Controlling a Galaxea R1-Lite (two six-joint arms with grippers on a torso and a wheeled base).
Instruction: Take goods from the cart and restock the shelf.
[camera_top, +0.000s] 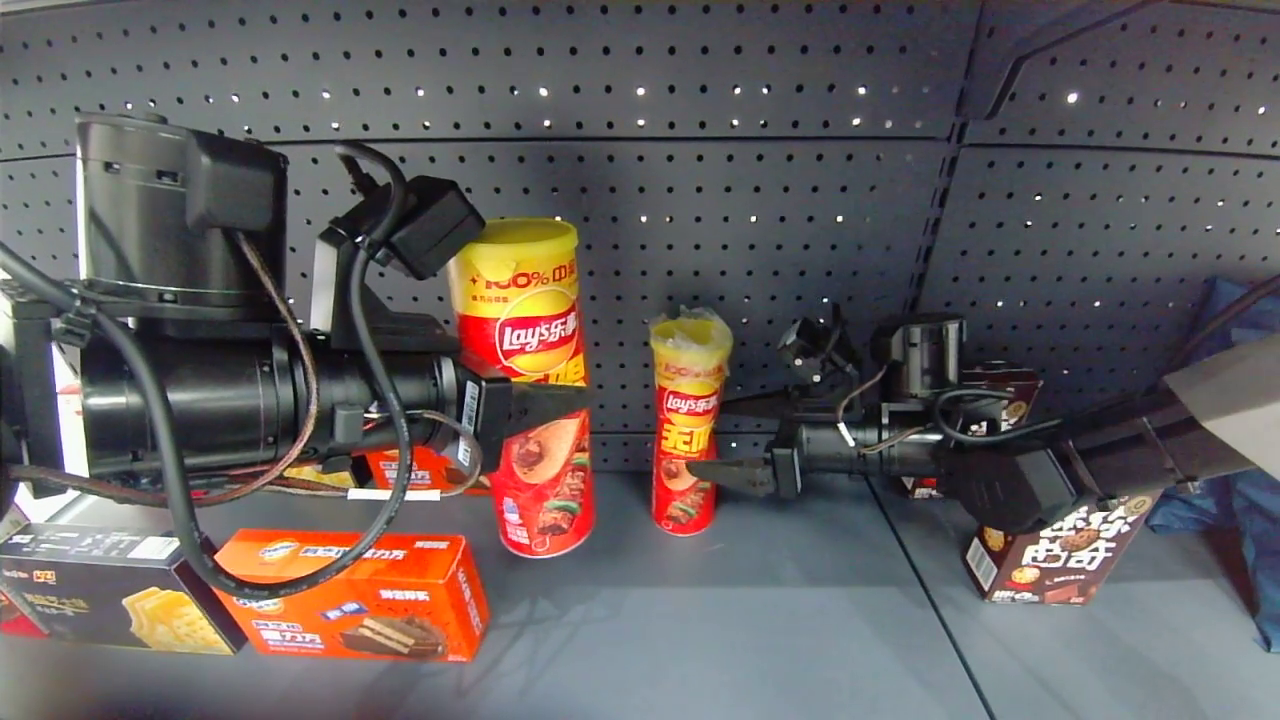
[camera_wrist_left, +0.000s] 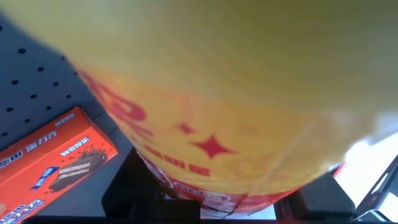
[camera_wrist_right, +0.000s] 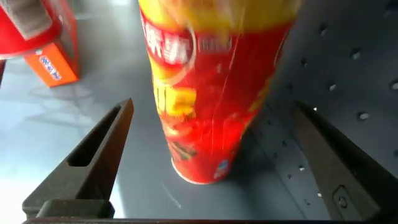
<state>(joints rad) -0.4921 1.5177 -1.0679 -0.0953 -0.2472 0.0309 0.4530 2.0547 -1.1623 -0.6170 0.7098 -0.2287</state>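
A tall red and yellow chips can (camera_top: 530, 400) stands on the grey shelf (camera_top: 760, 620) near the pegboard back wall. My left gripper (camera_top: 545, 400) is shut on its middle, and close up the can (camera_wrist_left: 236, 81) has dark fingers (camera_wrist_left: 146, 190) at its lower sides. To the right stands a shorter chips can (camera_top: 688, 430) of the same colours. My right gripper (camera_top: 695, 467) is open around its lower half. Its fingers (camera_wrist_right: 102, 149) sit on either side of the short can (camera_wrist_right: 211, 93) with gaps showing.
An orange biscuit box (camera_top: 365, 610) and a black cracker box (camera_top: 110, 590) lie at the shelf's front left. A brown cookie box (camera_top: 1060, 550) stands under my right arm. Blue fabric (camera_top: 1240, 480) hangs at the far right. Open shelf floor lies in front of the cans.
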